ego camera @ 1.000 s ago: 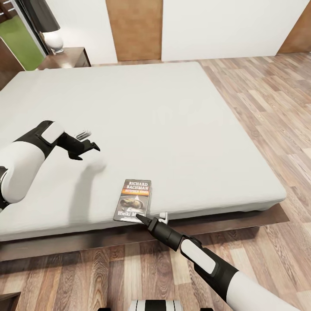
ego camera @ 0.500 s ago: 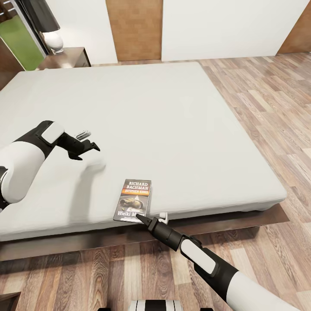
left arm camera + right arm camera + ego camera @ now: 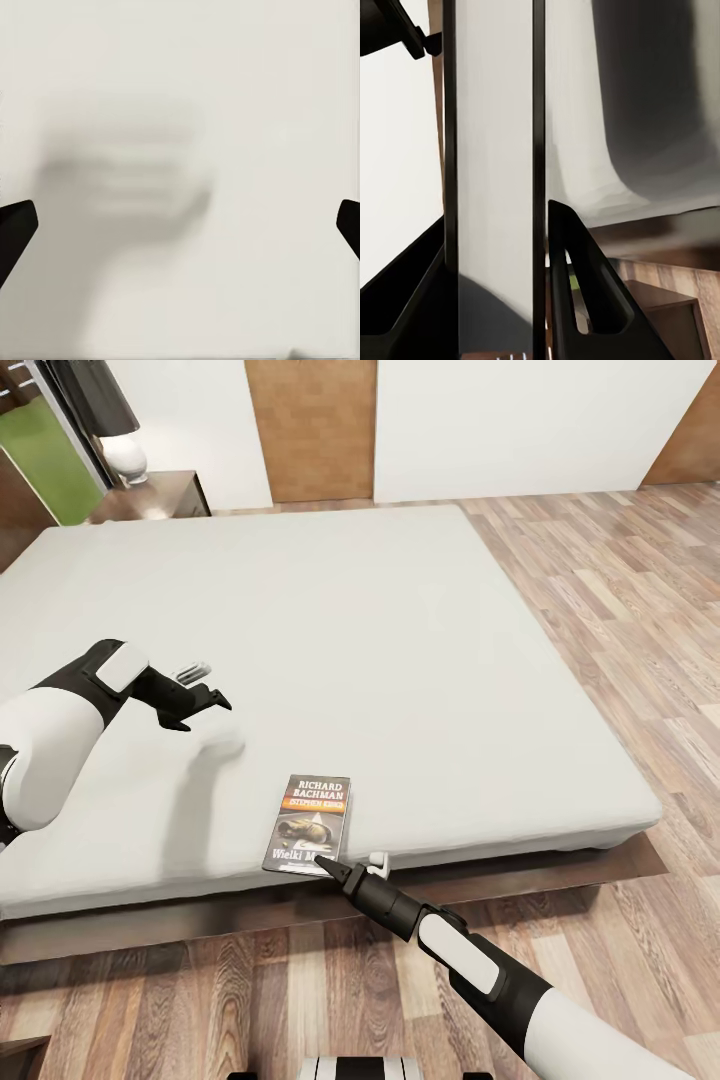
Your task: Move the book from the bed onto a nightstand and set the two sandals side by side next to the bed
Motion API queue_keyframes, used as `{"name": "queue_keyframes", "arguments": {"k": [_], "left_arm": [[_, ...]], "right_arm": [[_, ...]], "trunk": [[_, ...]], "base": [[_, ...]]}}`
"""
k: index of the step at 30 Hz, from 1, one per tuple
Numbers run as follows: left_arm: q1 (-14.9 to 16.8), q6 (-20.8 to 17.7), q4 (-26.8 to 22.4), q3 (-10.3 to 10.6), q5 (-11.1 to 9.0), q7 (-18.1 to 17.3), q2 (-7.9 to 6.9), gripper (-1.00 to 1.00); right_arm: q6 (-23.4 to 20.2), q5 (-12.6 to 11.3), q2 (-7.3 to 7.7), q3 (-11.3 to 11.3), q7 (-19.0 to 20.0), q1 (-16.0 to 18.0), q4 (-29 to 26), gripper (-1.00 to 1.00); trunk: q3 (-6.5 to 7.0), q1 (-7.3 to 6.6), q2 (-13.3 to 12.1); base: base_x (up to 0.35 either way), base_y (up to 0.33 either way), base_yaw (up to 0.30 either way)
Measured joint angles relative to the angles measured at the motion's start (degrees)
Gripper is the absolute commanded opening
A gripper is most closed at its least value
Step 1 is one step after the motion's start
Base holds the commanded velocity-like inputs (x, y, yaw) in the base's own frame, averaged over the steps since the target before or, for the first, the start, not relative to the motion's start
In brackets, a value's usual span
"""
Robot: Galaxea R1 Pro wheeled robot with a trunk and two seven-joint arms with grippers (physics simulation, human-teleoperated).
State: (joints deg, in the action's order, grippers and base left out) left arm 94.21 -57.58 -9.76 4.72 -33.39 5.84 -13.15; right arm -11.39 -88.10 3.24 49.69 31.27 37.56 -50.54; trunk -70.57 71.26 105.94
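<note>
at the bed's near edge the right claw [image 3: 348,868] meets the bottom corner of the book [image 3: 311,822]. in the right wrist view its two black tapered fingers [image 3: 574,285] stand on either side of the thin pale slab of the book [image 3: 493,172], seen edge-on with dark borders; they are closed on it. the book is raised off the mattress, a slim paperback with a dark grey top printed "richard bachman", an orange band, a dark picture and a white title, its lower end right above the mattress edge.

the left claw [image 3: 205,689] hovers above the mattress well to the left of the book, open, its black fingertips [image 3: 16,229] far apart in the left wrist view, with a soft shadow on the cloth below.

the bed [image 3: 330,630] has a smooth, plain off-white mattress on a dark brown wooden frame. around it the floor [image 3: 620,600] is brown wood plank. at the far left corner a glossy dark nightstand [image 3: 160,492] carries a white round-based lamp [image 3: 122,455].
</note>
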Motion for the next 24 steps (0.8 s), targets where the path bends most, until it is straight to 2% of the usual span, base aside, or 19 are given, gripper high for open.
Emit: {"name": "queue_keyframes", "arguments": {"k": [24], "left_arm": [[0.0, 0.0, 0.0, 0.1, 0.0, 0.0, 0.00, 1.00]], "right_arm": [[-0.1, 0.9, 0.00, -0.1, 0.1, 0.0, 0.0, -1.00]], "trunk": [[4.31, -5.27, -9.6]], "base": [[0.000, 0.000, 0.000]]}}
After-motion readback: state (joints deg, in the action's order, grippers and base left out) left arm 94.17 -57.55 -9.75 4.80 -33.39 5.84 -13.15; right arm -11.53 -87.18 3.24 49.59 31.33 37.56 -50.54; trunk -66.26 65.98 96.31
